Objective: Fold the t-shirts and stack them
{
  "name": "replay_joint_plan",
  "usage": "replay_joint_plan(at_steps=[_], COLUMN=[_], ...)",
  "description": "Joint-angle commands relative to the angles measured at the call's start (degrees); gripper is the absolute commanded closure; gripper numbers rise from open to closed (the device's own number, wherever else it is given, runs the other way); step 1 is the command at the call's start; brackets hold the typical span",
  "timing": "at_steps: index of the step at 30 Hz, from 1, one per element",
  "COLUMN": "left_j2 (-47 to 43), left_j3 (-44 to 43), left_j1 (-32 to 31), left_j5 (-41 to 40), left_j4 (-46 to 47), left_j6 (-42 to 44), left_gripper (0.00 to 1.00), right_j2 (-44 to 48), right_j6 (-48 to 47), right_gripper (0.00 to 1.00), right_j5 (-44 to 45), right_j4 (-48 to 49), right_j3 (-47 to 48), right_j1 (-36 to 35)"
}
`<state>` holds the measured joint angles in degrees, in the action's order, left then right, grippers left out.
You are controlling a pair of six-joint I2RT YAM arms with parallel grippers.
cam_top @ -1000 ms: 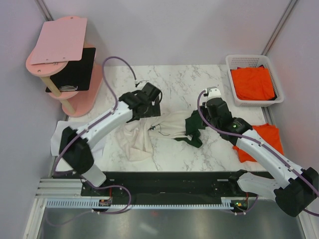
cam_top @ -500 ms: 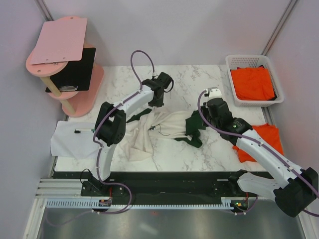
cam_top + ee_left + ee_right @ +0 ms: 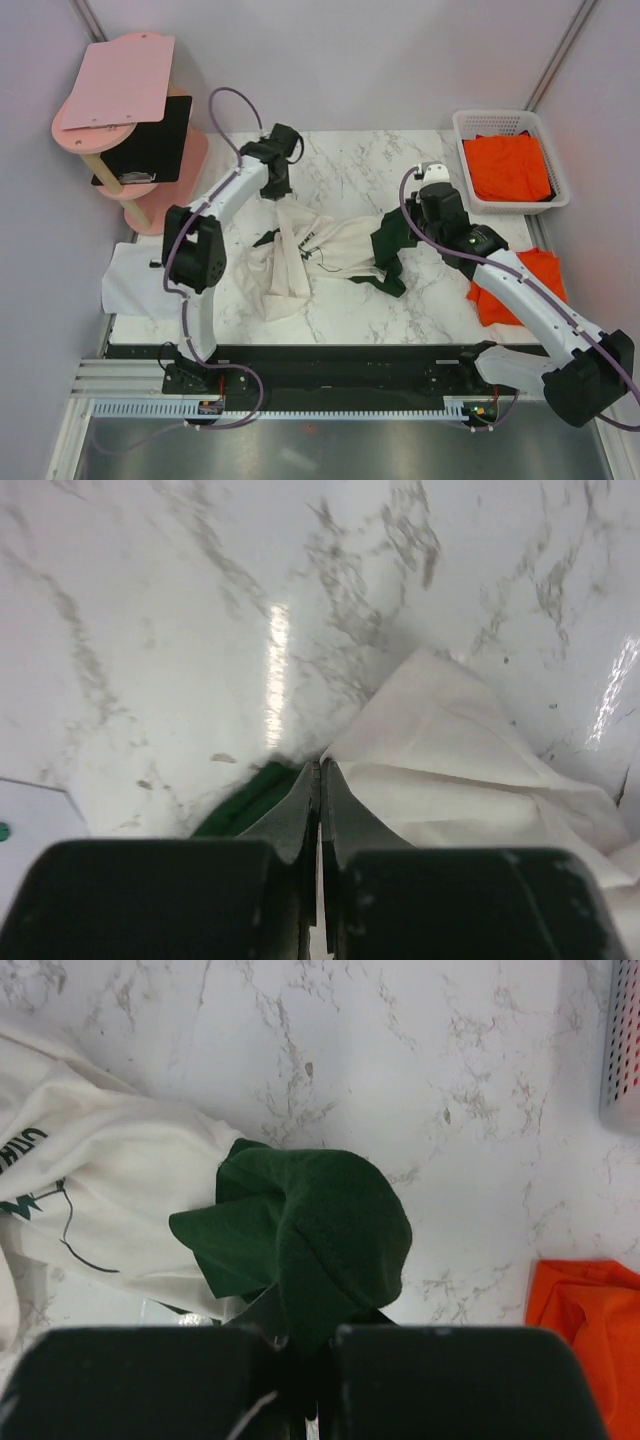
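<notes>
Top view, read from left to right. At the far left stands a pink two-tier shelf stand (image 3: 170,210) that carries a pink board (image 3: 120,85) and a black sheet (image 3: 160,140). Nearer, at the table's left edge, lies a white paper sheet (image 3: 125,285). None of these belongs to the task.

The left gripper (image 3: 318,780) reaches to the far-left part of the white marble table (image 3: 370,165). Its jaws are pressed together. The wrist view shows their tips at an edge of the cream-white t-shirt with dark green trim (image 3: 335,250), where cream cloth meets a green fold. In the top view the cloth rises to a peak at that gripper, so it is judged to be pinched there.

The shirt fills the middle of the table, crumpled, with its print partly showing. A slack lobe of it trails toward the near edge.

The right gripper (image 3: 305,1345) is closed on a bunched dark green sleeve (image 3: 310,1220) at the shirt's right end. Further right, a plain orange t-shirt (image 3: 525,280) lies on the table beneath the right forearm. A second orange t-shirt (image 3: 508,165) sits in the white plastic basket (image 3: 497,115) at the far-right corner.

Governing relation: the shirt's long axis runs left to right between the two grippers, one end to each arm, with the left end farther back. Spreading it flat would probably mean drawing the ends apart along this axis. The slack lobe lies nearer the left arm.
</notes>
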<state>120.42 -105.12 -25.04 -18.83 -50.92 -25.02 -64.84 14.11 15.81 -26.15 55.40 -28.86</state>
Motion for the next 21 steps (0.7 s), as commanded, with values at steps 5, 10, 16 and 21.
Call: replay_joint_plan(at_steps=[5,10,16,21], left_j2=[-24.14,-39.09,-58.09,-67.67], left_j3=[4.3,17.89,41.9,58.33], left_j1=[3.77,3.68,2.54,-2.02], left_j5=[-1.56,3.79,14.51,20.4], left_j4=[-0.32,-0.32,-0.85,-1.73], left_j6=[4.45,0.6,-8.81,-15.75], left_gripper=[0.98,0.98,0.98,0.98], right_j2=[-1.44,5.75,14.54,20.18], right_j6=[-2.68,-0.67,6.18,10.15], right_gripper=[1.0,1.0,1.0,1.0], right_j5=[-1.05,-3.06,-8.6,-8.17], right_j4=[2.42,1.29,-3.37,-7.68], right_j3=[11.84,9.75,-0.54,-6.78], right_j1=[0.82,0.74,0.74,0.74])
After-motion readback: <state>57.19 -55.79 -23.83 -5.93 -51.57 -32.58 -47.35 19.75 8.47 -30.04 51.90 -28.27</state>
